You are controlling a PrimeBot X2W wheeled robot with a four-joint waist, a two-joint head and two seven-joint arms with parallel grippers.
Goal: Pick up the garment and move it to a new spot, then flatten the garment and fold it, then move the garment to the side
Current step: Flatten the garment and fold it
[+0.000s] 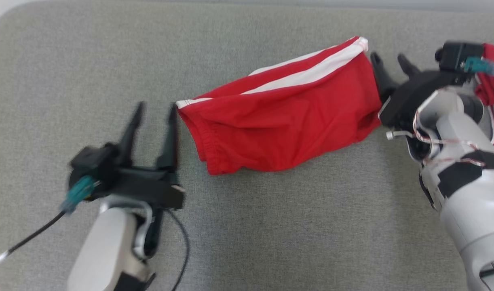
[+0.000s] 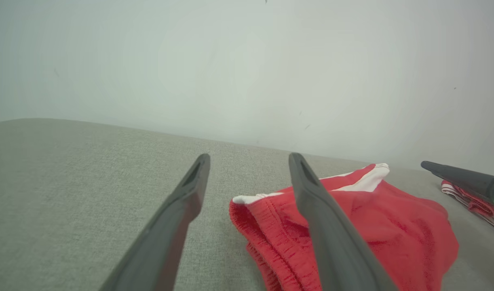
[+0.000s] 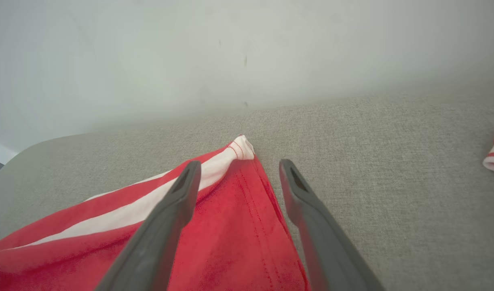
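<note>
The grey fabric-covered worktop [image 1: 271, 242] runs past the frame on the near and right sides. Its rounded far-left corner shows against a pale floor or wall; I cannot tell which.

The garment [image 1: 287, 125], a pair of red shorts with white side stripes, lies loosely folded in the middle of the worktop. It is slanted, with the elastic waistband at the near left and the leg hem at the far right. Its right edge is partly hidden behind the right arm's dark wrist.

The right tool [image 1: 387, 56] sits at the garment's right end with its two fingers spread and nothing between them. In the right wrist view the hem edge runs under the gap between the fingers. Whether either finger touches the cloth is unclear.

The left tool [image 1: 157, 106] is motion-blurred in the head view. Its fingers are likewise parted and empty. The right-hand finger is just beside the white-tipped waistband corner, and contact cannot be judged. In the left wrist view that finger covers part of the waistband.

A second red-and-white striped cloth [image 1: 493, 81] lies at the far right. It is mostly hidden by the right arm and cut off by the frame, so its shape cannot be made out.
</note>
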